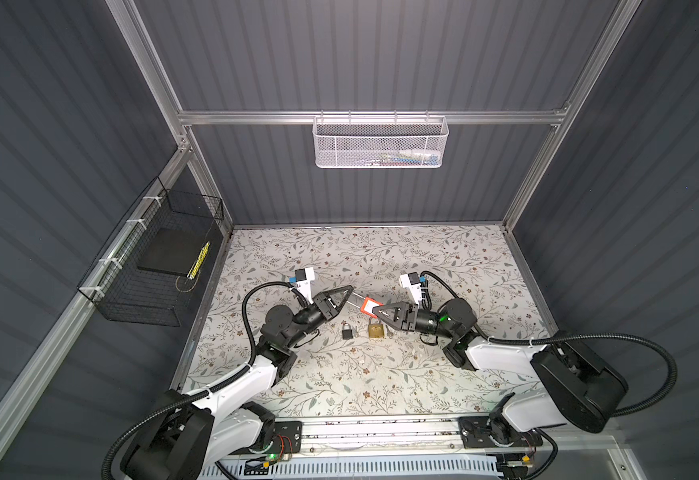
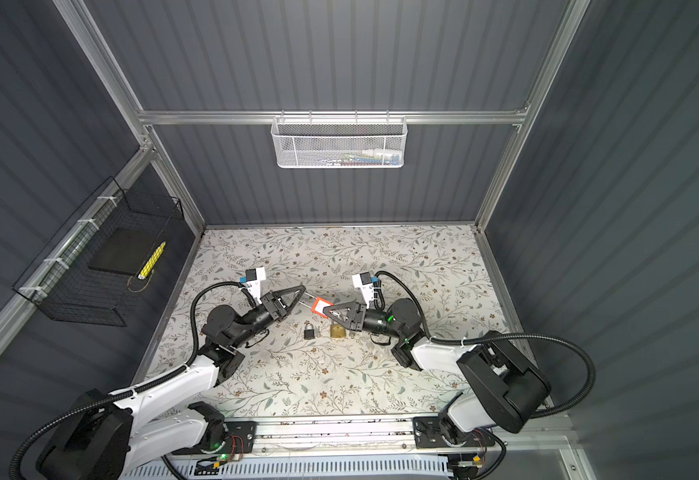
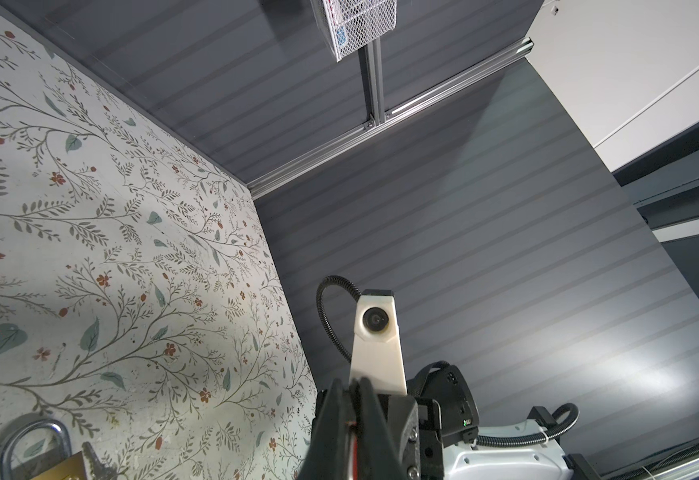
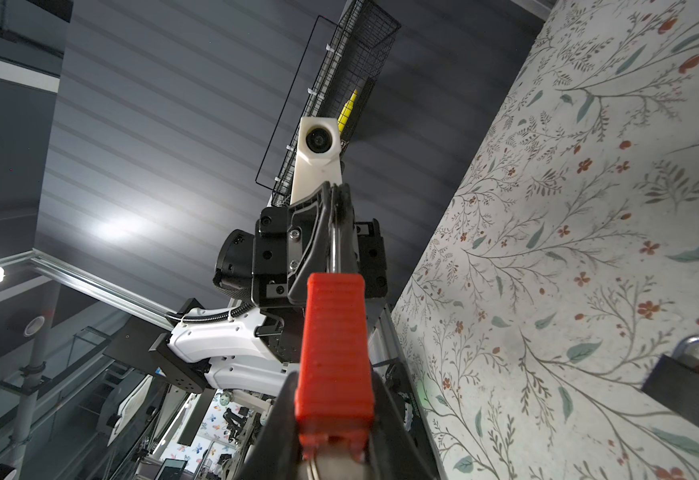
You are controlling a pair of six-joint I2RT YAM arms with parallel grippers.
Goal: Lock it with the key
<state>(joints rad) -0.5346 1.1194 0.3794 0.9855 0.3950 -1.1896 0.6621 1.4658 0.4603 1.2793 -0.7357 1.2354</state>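
Top views, both: left claw [image 1: 352,290], centre of frame, pressed together on the long silver shackle [image 1: 358,296] of a red rectangular plastic padlock [image 1: 367,306], held above the floral-patterned tabletop [image 1: 339,374]. Right claw [image 1: 377,311], just right of it, pinching the red body. Lower row, lying flat: small black square padlock [image 1: 347,332]; brass padlock [image 1: 376,330], below the right claw's tip; small grey metal key [image 1: 389,333], just beside the brass padlock's right edge, apart from both claws.
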